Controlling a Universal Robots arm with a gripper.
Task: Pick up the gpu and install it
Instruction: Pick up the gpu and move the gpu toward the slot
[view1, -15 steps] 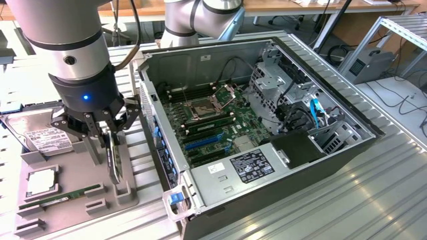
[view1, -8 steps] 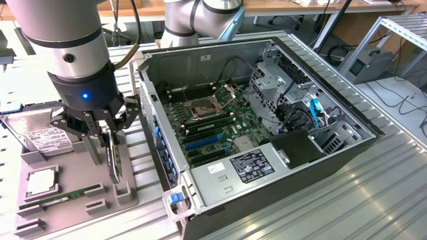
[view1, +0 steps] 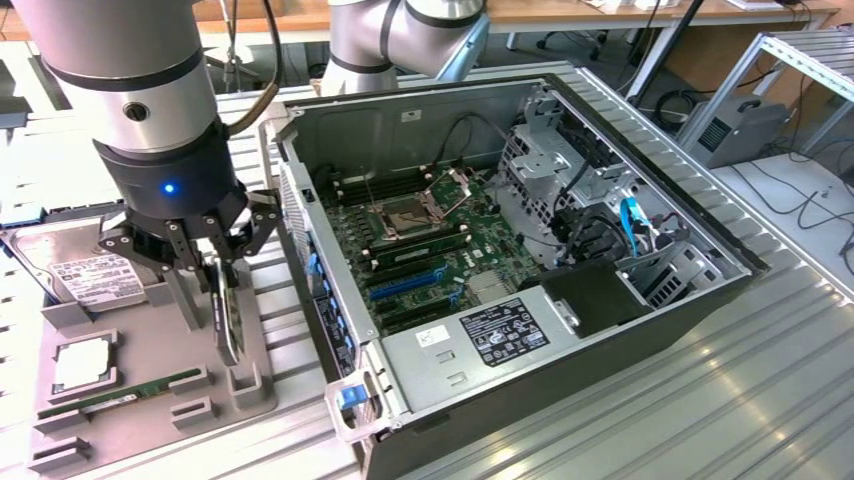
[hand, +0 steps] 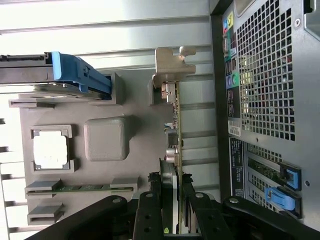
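Observation:
The gpu (view1: 230, 322) is a thin black card held on edge above the grey parts tray (view1: 147, 435), beside the open computer case (view1: 534, 250). My gripper (view1: 214, 285) comes straight down onto it, fingers pressed on its two flat faces. In the wrist view the gpu (hand: 176, 135) runs edge-on away from my gripper (hand: 171, 200), and its silver bracket (hand: 172, 65) is at the far end. The card's lower edge is clear of the tray holder. Blue expansion slots (view1: 407, 285) lie free on the motherboard inside the case.
The tray holds a hard drive (view1: 87, 265), a CPU (view1: 83, 365) and a green RAM stick (view1: 120, 397). The case's rear panel (hand: 270, 100) stands close beside the gpu. Slatted metal table (view1: 694, 400) surrounds both, with a second arm's base (view1: 387, 40) behind.

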